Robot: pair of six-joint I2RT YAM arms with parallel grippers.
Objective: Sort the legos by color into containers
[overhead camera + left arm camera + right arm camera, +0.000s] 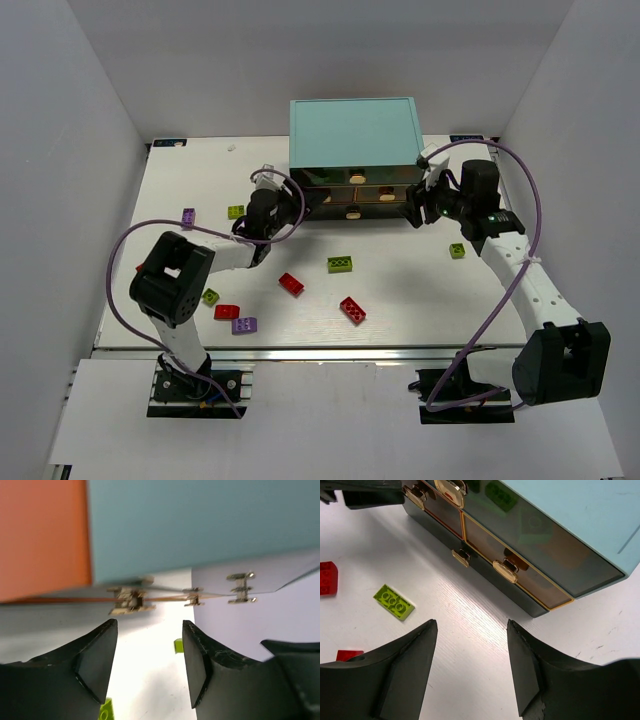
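Red, yellow-green and purple legos (291, 284) lie loose on the white table (400, 300), none of them in a gripper. Seen from above, with the table's centre as the dial, three sit about the centre. A cluster of red, purple and yellow-green lies toward 8 o'clock. A purple brick (188, 216) and its yellow-green neighbour (236, 211) lie toward 10 o'clock, and a single yellow-green brick (457, 251) lies toward 3 o'clock.

The containers are see-through drawers (355, 195) with cream knobs (505, 571). They face the arms from a dark-framed cabinet (352, 130) with a teal top, at 12 o'clock. A green shape behind one drawer front in the right wrist view may be a brick inside; glare leaves this uncertain.

The left gripper (149, 645) stands just beside the cabinet's 8 o'clock corner, its fingers (95, 665) apart with nothing between them. The right gripper (470, 650) hangs near the 4 o'clock corner, likewise spread and empty, over bare table before the drawers.
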